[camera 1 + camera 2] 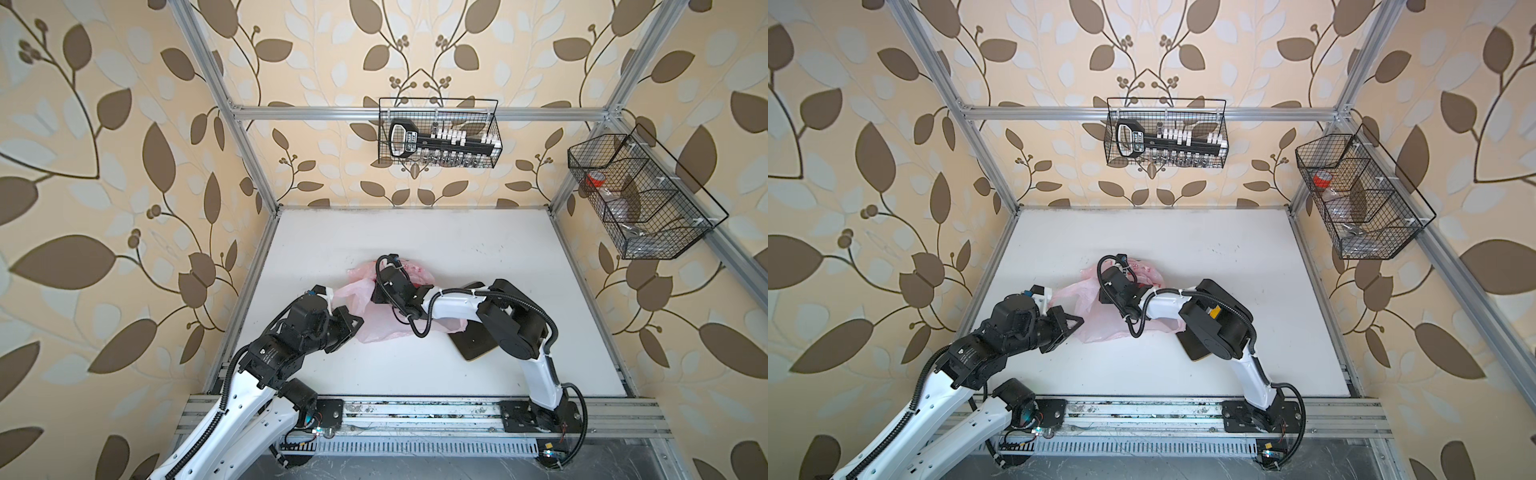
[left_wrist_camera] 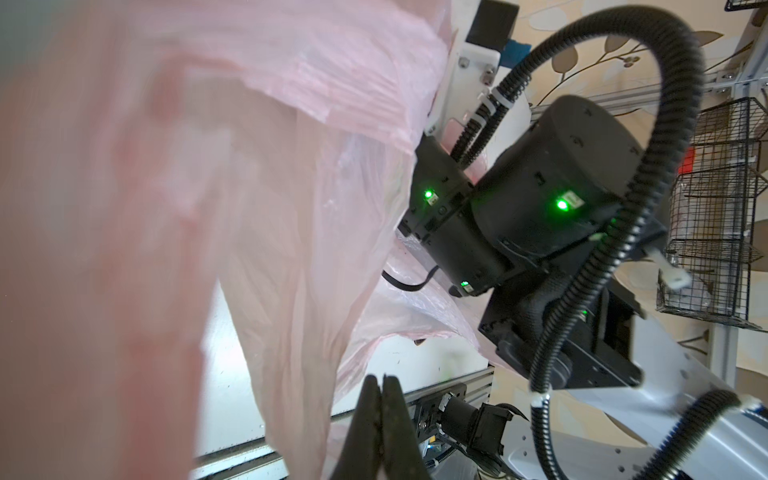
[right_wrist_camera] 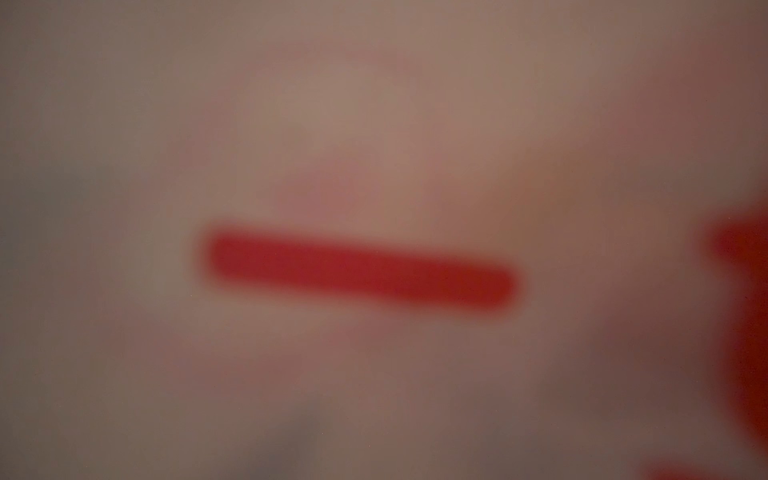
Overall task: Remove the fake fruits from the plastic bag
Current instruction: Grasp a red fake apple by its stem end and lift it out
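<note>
Mid-worktop, bag: thin, crinkly, translucent pink plastic bag (image 1: 374,330) lies crumpled on the white worktop (image 1: 415,374) between the 2 arms in both top views (image 1: 1096,328); its left part hangs lifted off the worktop.
Fake fruits: none can be made out; red patches (image 1: 417,270) show through the film beside the right wrist, print or fruit I cannot tell.
Left fingers: dark left fingers (image 2: 368,419) pressed fully together, film hanging against them; whether any film is pinched I cannot tell.
Right fingers: out of sight, sunk in the bag below the black right wrist (image 1: 395,282); how wide they stand I cannot tell.
Right wrist view: blurred pink film with a red bar (image 3: 357,270) close to the lens.
Tray: dark square tray with a tan edge (image 1: 473,347), flat on the worktop under the right arm, at the bag's right edge.
Baskets: 2 black wire baskets, 1 on the back rail (image 1: 436,133), 1 on the right rail (image 1: 640,199), well apart from the bag.
</note>
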Available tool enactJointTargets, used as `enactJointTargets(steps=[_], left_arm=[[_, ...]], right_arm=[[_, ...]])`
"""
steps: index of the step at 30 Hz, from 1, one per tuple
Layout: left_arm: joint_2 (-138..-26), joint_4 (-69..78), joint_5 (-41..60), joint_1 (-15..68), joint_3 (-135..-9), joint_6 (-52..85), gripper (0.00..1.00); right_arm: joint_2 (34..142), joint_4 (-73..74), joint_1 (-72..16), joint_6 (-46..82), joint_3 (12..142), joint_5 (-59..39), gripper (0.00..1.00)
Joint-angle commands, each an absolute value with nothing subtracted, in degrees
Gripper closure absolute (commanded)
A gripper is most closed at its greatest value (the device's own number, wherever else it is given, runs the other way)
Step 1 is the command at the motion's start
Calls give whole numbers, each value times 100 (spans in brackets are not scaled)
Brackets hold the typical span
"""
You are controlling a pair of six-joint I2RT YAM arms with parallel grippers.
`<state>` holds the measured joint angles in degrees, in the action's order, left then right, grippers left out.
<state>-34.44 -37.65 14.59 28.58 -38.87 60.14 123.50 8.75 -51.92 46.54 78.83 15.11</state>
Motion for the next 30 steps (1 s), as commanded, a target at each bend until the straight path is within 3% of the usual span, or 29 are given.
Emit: enactJointTargets(steps=[1,9,15,22,30], left_arm=[[-3502,-3533,1720,2927,-4181,5919,100],[-3515,-3560,1759,2927,-4265,5853,100],[-3516,-3614,1681,2924,-4280,5853,100],[-3323,-3727,1399,2922,-4057,6052,100],[-3238,-3685,1167,2922,-3820,6231,100]], right_arm=[[12743,871,-5147,4799,8264,1808,41],[13366,521,-5140,4732,8816,2315,42],[13555,301,-5142,4519,9149,2514,48],[13005,481,-5149,4228,9000,2250,65],[12054,787,-5146,4175,8249,1764,76]])
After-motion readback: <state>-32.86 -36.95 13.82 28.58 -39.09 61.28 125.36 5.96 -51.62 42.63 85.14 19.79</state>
